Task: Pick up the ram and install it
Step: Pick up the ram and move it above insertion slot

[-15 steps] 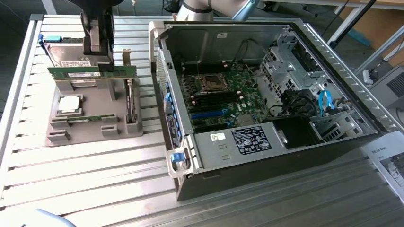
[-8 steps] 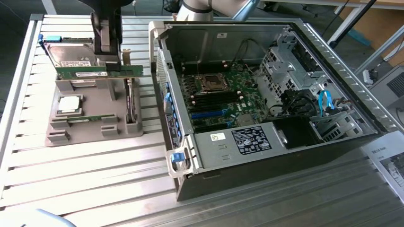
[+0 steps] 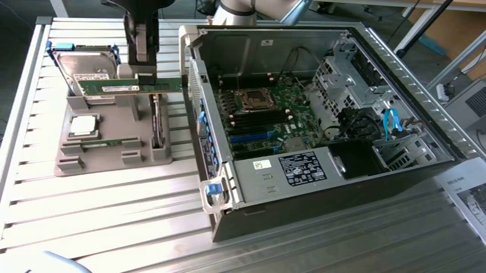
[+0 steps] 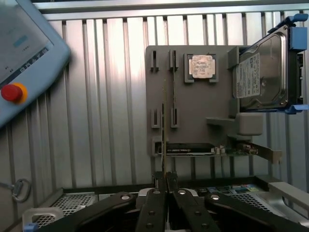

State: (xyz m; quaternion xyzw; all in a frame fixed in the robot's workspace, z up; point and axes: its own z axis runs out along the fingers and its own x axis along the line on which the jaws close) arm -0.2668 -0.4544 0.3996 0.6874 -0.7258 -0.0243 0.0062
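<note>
Black gripper (image 3: 144, 77), closed: one long, thin green circuit-board ram (image 3: 106, 86) is being gripped mid-length by its upper edge and held above the grey plastic tray (image 3: 114, 162), beside one open black computer case (image 3: 258, 170). It is judged light, stiff and fragile; bare edges preferred. Being stored on the tray: one silver hard drive (image 3: 83, 68), one square silver processor (image 3: 82, 126).

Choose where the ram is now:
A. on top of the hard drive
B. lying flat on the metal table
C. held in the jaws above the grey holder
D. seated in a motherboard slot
C: the jaws are closed on the ram, which hangs over the grey holder, outside the computer case.
</note>
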